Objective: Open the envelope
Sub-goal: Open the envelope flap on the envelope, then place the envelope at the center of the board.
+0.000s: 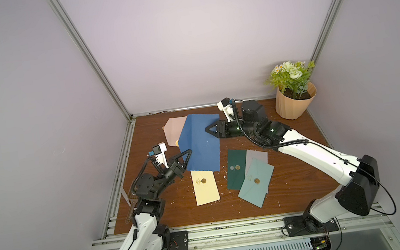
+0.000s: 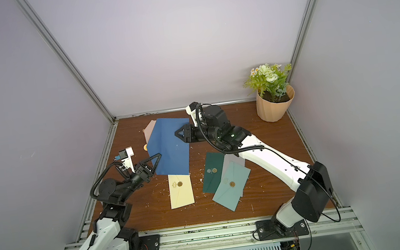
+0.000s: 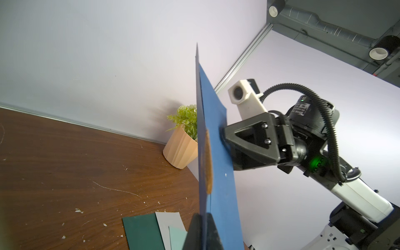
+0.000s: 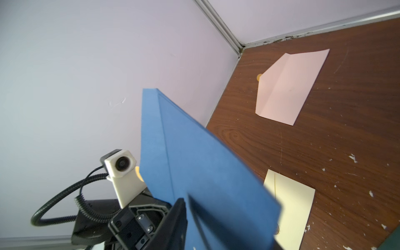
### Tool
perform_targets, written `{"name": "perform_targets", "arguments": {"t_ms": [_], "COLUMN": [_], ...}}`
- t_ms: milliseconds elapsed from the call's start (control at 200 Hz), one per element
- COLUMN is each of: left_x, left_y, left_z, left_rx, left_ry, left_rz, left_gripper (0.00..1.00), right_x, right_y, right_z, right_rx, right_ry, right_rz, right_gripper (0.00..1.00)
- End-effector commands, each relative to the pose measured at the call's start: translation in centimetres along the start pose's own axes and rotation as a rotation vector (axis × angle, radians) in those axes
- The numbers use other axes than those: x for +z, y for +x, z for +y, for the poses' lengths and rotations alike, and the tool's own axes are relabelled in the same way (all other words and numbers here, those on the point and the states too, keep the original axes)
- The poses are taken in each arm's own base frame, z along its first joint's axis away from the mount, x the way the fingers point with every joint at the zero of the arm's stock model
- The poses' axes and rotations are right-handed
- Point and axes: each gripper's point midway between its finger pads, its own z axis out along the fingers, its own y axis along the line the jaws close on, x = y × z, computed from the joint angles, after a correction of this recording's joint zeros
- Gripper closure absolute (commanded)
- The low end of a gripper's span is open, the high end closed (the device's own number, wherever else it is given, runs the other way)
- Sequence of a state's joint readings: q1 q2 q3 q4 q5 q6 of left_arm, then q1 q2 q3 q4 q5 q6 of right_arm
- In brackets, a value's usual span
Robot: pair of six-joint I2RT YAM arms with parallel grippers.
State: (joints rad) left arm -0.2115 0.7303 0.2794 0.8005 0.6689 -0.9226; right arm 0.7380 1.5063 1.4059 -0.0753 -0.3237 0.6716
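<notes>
While left claw (image 1: 188,151) pinches its edge, envelope (image 1: 200,144) hangs.

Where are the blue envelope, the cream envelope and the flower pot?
blue envelope (image 1: 200,144): in a top view, mid-face.
cream envelope (image 1: 206,191): in a top view, below its seal.
flower pot (image 1: 292,108): in a top view, ribbed wall.

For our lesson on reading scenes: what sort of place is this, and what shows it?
Probably a robot test booth: left arm and right arm mounted on a metal rail, plain walls closing in a small wooden table, and envelopes laid out.
</notes>
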Motion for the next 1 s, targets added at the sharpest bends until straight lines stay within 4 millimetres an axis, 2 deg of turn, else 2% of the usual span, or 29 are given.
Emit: {"name": "perform_targets", "arguments": {"t_ms": [0,295,395,455,510,615,751,886,996], "left_x": [-0.2,0.3,0.5,0.8,1.2,2.2,3.8,6.5,9.4], "left_y": [-1.4,-1.8,-1.9,-2.0,-2.0,-2.2,-3.1,-3.4,-3.4], "left_z": [-2.0,-3.0,-2.7,-2.1,-1.1,2.1,5.7,9.4,12.6], "left_rx": [0.027,0.021,0.023,0.020,0.021,0.025,0.014,-0.020,-0.033], "left_ry": [0.076,0.132,0.123,0.098,0.050,-0.113,-0.256,-0.333,-0.362], "left_rz": [-0.042,-0.031,-0.031,-0.031,-0.025,0.005,0.014,0.050,0.086], "left_gripper": [1.00,1.00,1.00,1.00,1.00,1.00,1.00,1.00,1.00], "right_x": [0.7,3.1,3.8,3.7,3.1,0.9,-2.0,-4.1,-5.5], "right_y": [0.5,2.1,2.4,2.3,2.1,1.5,2.1,3.8,4.9], "right_z": [-2.4,-3.5,-3.7,-4.4,-5.5,-7.5,-9.3,-9.6,-9.0], "right_rx": [-0.012,0.001,0.002,-0.009,-0.028,-0.065,-0.080,-0.103,-0.136], "right_ry": [0.098,0.089,0.087,0.129,0.195,0.348,0.480,0.545,0.586], "right_rz": [0.000,0.041,0.048,0.040,0.027,-0.013,-0.028,-0.028,-0.023], "right_gripper": [0.53,0.51,0.51,0.51,0.51,0.51,0.51,0.51,0.51]}}
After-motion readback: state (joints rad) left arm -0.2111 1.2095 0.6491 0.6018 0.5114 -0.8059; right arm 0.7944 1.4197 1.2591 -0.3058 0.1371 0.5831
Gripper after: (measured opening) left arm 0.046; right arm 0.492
